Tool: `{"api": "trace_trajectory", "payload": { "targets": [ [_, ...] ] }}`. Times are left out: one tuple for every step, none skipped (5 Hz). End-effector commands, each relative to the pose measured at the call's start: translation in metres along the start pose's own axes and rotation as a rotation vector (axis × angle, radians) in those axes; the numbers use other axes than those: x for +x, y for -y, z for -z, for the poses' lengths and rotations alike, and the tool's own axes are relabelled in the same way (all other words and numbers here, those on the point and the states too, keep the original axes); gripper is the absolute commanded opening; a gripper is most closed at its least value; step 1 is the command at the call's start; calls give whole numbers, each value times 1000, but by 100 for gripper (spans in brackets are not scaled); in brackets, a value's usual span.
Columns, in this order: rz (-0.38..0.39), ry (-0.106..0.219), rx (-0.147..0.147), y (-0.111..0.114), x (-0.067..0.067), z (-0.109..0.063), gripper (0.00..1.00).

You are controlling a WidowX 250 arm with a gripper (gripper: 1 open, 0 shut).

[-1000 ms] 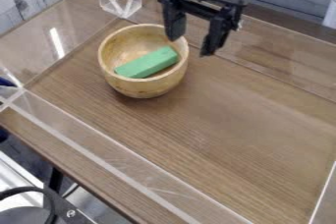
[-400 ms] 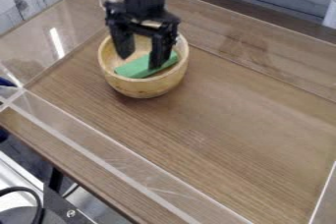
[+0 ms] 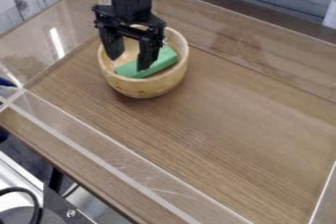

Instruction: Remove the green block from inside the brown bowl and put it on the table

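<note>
One arm on this job, and its claw [image 3: 136, 55] is hanging open over the bowl with nothing gripped as far as I can see. Right below it, and a touch toward the camera side, is the green block [image 3: 163, 62], lying inside the brown bowl [image 3: 140, 87]. From this angle I can't tell how much height is left between the fingertips and the block, or whether anything's touching.

The thing I'd watch is the block's long axis. It runs on a slant under the claw: one end points camera-side and picture-left, the other away and picture-right. The fingers look spread mostly across the picture, so IMO they're lined up closer to the block's length than its width. If so, I'd want some wrist twist before going down, so they land on the long sides. Otherwise a fingertip could come down on top of the bar, or bump the bowl's wall, and there isn't loads of room in there.

Going out from the claw, the bowl's thick rim circles the block, so it'll need a decent straight lift before any sideways move. Past that, the wood-grain tabletop [image 3: 223, 130] stretches off to the picture-right and camera side of the claw, which seems the sensible drop spot. Furthest out, there's a coiled black cable [image 3: 19, 191] at the bottom-left corner.
</note>
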State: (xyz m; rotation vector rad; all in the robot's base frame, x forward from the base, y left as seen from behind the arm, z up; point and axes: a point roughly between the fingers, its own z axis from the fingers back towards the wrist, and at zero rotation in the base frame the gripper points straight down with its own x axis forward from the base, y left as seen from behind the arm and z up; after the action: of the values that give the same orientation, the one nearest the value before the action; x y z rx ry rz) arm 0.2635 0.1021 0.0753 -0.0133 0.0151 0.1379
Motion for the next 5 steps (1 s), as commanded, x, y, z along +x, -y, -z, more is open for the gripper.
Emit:
{"api": "trace_trajectory", "payload": {
  "targets": [
    [-29,53,26,-2,8,-2,100],
    [-53,64,35,7,7,8,100],
    [5,60,19,15,6,1,100],
    [49,54,2,21,4,-6,100],
    [62,49,24,23,11,-4,100]
  ]
}}
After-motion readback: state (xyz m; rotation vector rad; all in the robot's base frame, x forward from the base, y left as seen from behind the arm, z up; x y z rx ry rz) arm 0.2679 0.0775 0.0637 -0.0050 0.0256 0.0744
